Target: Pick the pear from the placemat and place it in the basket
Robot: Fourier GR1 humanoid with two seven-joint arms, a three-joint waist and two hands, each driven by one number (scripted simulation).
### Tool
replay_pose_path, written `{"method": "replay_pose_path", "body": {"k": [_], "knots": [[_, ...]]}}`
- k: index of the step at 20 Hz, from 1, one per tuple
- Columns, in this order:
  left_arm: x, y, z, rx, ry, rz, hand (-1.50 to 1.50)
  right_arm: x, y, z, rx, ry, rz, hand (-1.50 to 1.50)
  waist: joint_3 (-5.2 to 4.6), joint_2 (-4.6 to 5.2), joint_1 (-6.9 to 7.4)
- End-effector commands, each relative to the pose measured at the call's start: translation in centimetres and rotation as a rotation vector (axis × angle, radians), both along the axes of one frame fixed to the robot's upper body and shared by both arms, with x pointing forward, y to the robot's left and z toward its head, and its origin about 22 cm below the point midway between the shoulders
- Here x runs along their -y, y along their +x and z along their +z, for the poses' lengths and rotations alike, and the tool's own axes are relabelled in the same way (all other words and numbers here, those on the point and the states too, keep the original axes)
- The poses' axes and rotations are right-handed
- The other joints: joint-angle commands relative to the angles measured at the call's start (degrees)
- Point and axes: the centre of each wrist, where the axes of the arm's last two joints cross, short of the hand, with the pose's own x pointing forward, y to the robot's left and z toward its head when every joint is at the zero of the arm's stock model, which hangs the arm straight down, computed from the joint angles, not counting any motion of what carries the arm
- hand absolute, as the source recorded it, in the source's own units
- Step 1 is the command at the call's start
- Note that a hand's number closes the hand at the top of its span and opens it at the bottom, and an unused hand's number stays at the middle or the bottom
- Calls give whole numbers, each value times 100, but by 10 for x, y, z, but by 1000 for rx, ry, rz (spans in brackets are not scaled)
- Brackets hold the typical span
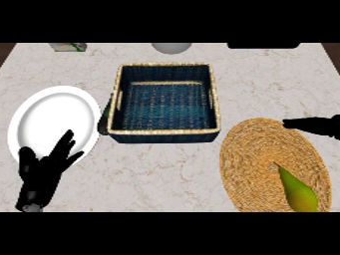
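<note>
Lying pear [297,191] on woven placemat [260,149]

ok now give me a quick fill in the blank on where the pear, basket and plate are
1. The pear lies on the woven ____, to the right of the basket.
2. The white plate sits to the basket's ____.
3. The left hand overlaps the near edge of the ____.

Missing words: placemat; left; plate.
</note>
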Motion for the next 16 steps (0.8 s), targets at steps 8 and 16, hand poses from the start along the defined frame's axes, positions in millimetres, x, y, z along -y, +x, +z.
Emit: {"method": "replay_pose_path", "body": {"k": [8,16], "knots": [[-2,-29,-29,-134,16,19,0,22,-14,-36,-21,27,42,-150,-55,38,-17],[-7,-21,-25,-135,23,30,0,-11,-7,-63,-15,54,47,-150,-57,41,0]]}}
